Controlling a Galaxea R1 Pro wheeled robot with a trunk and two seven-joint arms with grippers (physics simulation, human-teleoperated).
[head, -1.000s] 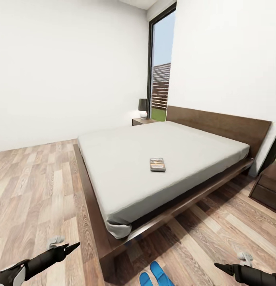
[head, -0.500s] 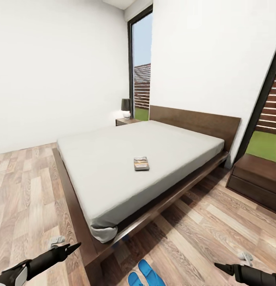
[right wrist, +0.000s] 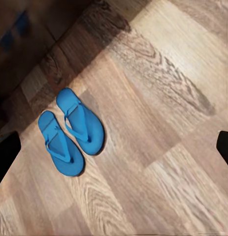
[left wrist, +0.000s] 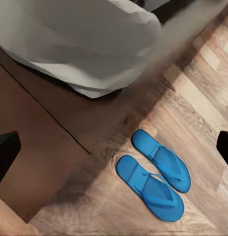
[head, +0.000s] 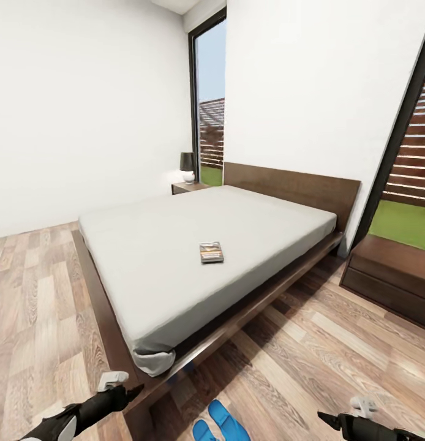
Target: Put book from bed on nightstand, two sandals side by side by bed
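Observation:
The book (head: 211,252) lies flat on the light-grey mattress of the bed (head: 176,245), toward its near side. One nightstand (head: 390,275) stands to the right of the headboard, and another nightstand (head: 187,187) is at the far side. The two sandals (head: 220,422) lie side by side on the floor by the bed's foot corner, and show again as the sandals (left wrist: 153,179) and the sandals (right wrist: 72,130). My left gripper (head: 124,386) hangs open over the bed-frame corner. My right gripper (head: 344,411) is open above bare floor, right of the sandals. Both hold nothing.
A dark-shaded lamp (head: 187,165) stands on the far nightstand. Tall black-framed windows (head: 209,110) flank the headboard wall. The dark bed frame (left wrist: 40,162) juts out past the mattress. Wood-plank floor (head: 335,349) runs between the bed and the right nightstand.
The camera has turned, so the bed sits further left and the right nightstand shows more. My left arm has dropped lower and reached toward the bed-frame corner.

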